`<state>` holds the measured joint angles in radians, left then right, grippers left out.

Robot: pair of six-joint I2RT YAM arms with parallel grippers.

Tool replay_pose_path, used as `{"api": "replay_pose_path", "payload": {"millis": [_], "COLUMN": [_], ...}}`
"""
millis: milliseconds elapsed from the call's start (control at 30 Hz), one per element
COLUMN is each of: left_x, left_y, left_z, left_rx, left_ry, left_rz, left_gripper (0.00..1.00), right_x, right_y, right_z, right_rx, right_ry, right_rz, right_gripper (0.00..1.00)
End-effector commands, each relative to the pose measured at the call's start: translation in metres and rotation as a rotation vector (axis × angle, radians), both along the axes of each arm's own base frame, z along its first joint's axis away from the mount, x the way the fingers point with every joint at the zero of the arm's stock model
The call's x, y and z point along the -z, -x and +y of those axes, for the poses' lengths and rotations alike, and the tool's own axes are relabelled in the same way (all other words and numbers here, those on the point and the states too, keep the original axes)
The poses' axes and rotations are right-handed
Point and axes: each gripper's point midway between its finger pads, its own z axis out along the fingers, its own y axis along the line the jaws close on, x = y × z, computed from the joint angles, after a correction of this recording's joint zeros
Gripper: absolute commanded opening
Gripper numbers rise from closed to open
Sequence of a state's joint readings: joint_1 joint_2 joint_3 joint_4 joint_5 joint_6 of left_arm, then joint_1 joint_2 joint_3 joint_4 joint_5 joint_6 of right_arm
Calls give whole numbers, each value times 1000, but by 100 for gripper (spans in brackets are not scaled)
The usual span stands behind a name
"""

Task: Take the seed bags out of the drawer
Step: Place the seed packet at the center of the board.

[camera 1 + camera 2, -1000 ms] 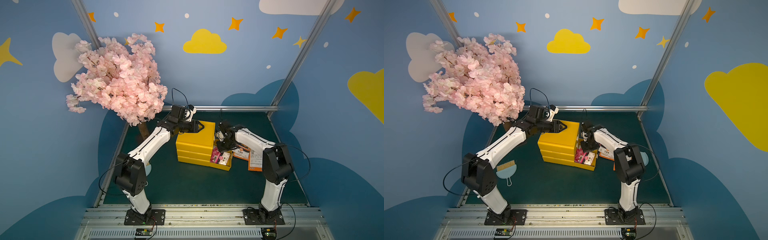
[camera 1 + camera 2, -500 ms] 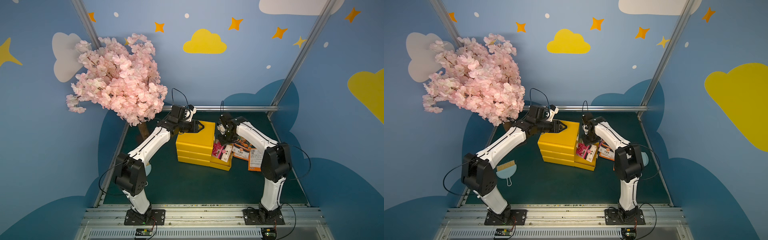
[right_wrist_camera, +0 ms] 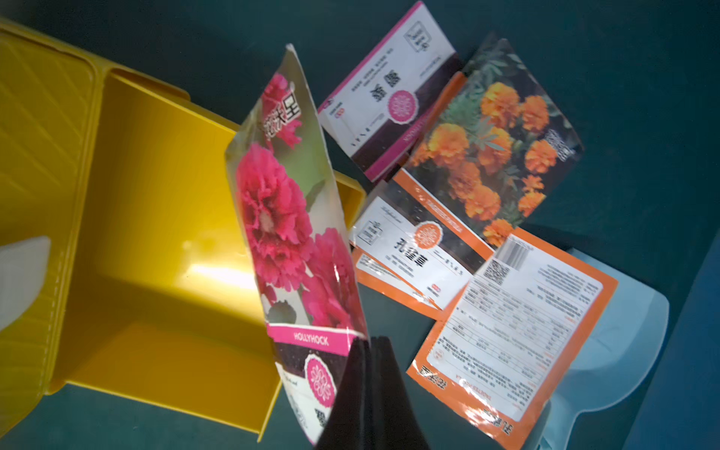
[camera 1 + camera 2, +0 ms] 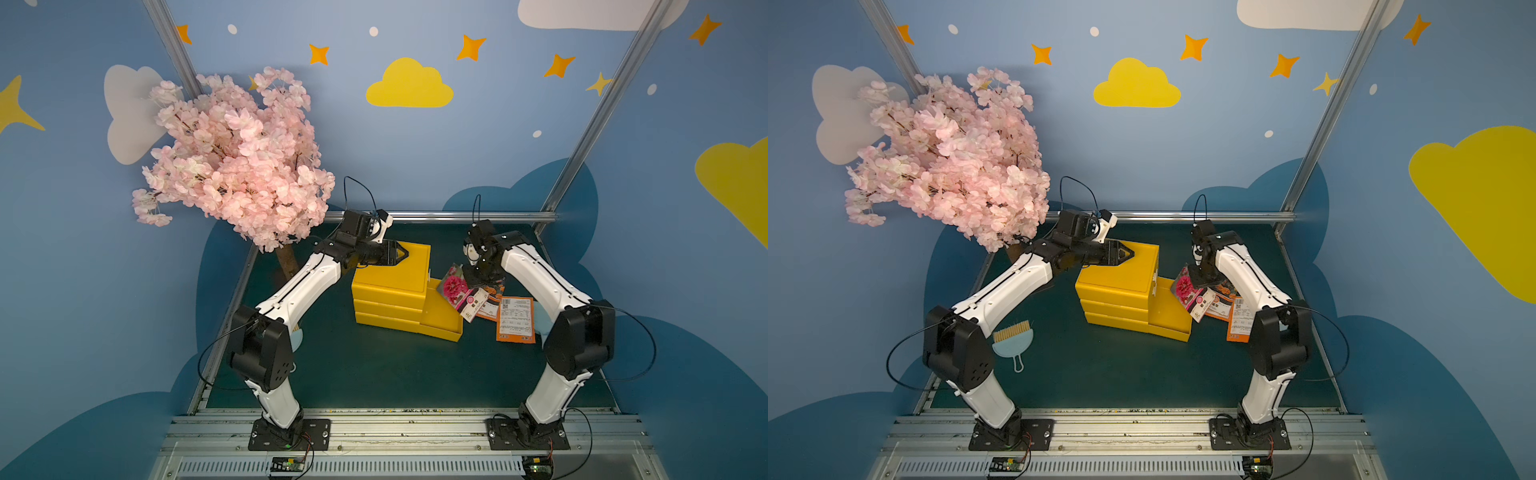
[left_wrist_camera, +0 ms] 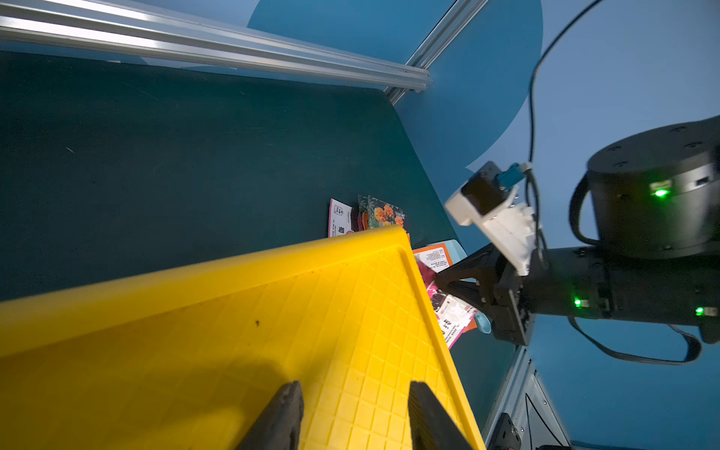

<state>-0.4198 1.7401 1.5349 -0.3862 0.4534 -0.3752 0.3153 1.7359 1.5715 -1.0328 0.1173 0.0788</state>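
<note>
Up and out comes the pink bag (image 4: 455, 286): a second ago it lay in the drawer (image 4: 441, 322), and now it hangs over the drawer's right wall, lifted off the floor and just beside the loose bags (image 4: 515, 318) on the mat (image 4: 374, 374). Look at the right gripper (image 3: 370, 345), pinched hard on the bag's edge near its label end. The flower face is turned to the wrist camera, and the long axis runs away from the fingers, tilted, with the top end pointing back toward the cabinet (image 4: 390, 270). Those loose bags lie flat and overlapping right of the drawer, the nearest one partly on a pale blue dustpan (image 3: 623, 331). Open mat stretches in front of the cabinet, and the rail (image 4: 457, 216) bounds the far side. The right arm arches in with its wrist bent down. The left arm reaches across, and the left gripper (image 5: 350, 389) sits over the cabinet top with its fingers apart, nothing between them.
</note>
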Motion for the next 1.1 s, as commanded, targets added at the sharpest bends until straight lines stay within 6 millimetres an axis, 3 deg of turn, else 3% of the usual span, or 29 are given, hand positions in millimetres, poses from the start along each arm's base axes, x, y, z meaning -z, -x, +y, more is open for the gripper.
{"api": "replay_pose_path", "payload": {"millis": [0, 233, 367, 467, 633, 900, 933, 1067], "left_x": [114, 113, 113, 112, 112, 115, 114, 113], "left_y": [49, 48, 48, 49, 50, 53, 53, 52], "left_z": [30, 29, 29, 28, 29, 31, 31, 31], "left_rx": [-46, -43, -42, -41, -43, -48, -47, -50], "left_ry": [-220, -210, -208, -206, -208, -218, -217, -215], "left_rz": [424, 423, 422, 422, 423, 426, 425, 423], "left_gripper": [50, 50, 50, 50, 50, 50, 50, 50], "right_x": [-20, -45, -34, -20, 13, 58, 61, 66], "right_y": [4, -1, -11, -16, -23, -16, -14, -6], "right_z": [-17, -78, -109, -114, -103, -115, -117, -120], "right_rx": [87, 366, 541, 573, 520, 569, 575, 578], "right_ry": [-106, -360, -454, -507, -581, -486, -470, -426], "right_rz": [-61, -216, -273, -241, -121, -43, -34, -23], "right_gripper": [0, 0, 0, 0, 0, 0, 3, 42]}}
